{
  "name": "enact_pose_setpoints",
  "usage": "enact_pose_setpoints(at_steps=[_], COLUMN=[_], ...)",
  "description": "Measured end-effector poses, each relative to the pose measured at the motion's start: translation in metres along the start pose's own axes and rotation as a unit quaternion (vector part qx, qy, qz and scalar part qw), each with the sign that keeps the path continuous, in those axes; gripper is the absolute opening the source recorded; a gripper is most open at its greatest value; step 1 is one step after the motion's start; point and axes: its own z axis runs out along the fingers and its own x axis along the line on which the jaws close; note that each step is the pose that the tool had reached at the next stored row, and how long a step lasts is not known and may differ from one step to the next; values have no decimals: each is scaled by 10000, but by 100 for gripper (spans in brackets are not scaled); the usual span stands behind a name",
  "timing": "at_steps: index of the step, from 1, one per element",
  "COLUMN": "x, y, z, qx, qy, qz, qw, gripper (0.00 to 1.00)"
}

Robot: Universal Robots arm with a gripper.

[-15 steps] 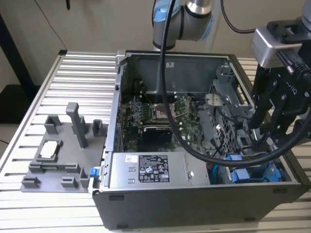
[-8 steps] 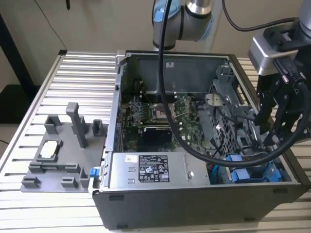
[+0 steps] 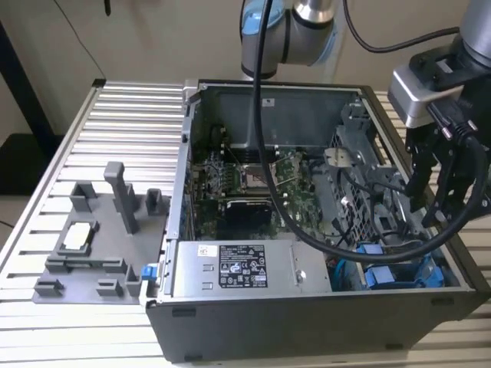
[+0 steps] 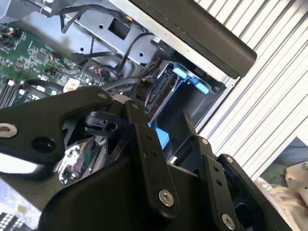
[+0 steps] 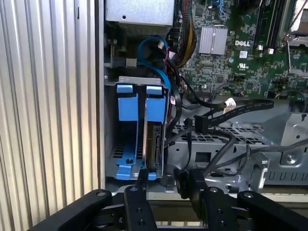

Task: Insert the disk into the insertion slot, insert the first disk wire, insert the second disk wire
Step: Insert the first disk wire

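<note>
- Finding the disk (image 5: 153,144) seated upright on edge in the insertion slot (image 5: 121,151), at the corner of the computer case (image 3: 307,318) just beside the power supply (image 3: 242,268).
- Noting its blue carrier frame (image 5: 154,103) standing level with an empty blue carrier (image 5: 126,103) just beside it.
- Judging the disk step as done and wire insertion as the step in hand.
- Observing a black connector (image 5: 199,124) hanging loose over the perforated cage (image 5: 231,134), near the disk but apart from it.
- Recording the gripper (image 5: 166,180) holding its jaws apart with nothing pinched between them, hanging over the slot end of the case.
- Noting the arm (image 3: 291,31) reaching over from beyond the case's far edge, with the wrist pointing the gripper straight down just inside the case edge on the exterior view's right.
- Advising for this step:
  - taking the connector by its body, not its cable;
  - squaring it to the disk's port before pressing;
  - pushing straight along the port's line;
  - keeping clear of the looping blue cable (image 5: 154,45) and the black wires crowding the disk's side.
- Being unable to tell the port's exact place on the disk.
</note>
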Motion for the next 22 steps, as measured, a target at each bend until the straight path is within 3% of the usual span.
enact_pose_setpoints(at_steps=[5, 19, 22], x=[-16, -16, -16], y=[5, -33, -34], z=[25, 40, 40], qx=[2, 1, 1], qy=[-12, -10, -10], qz=[-217, -228, -228], qw=[9998, 9997, 9997], gripper=[47, 47, 38])
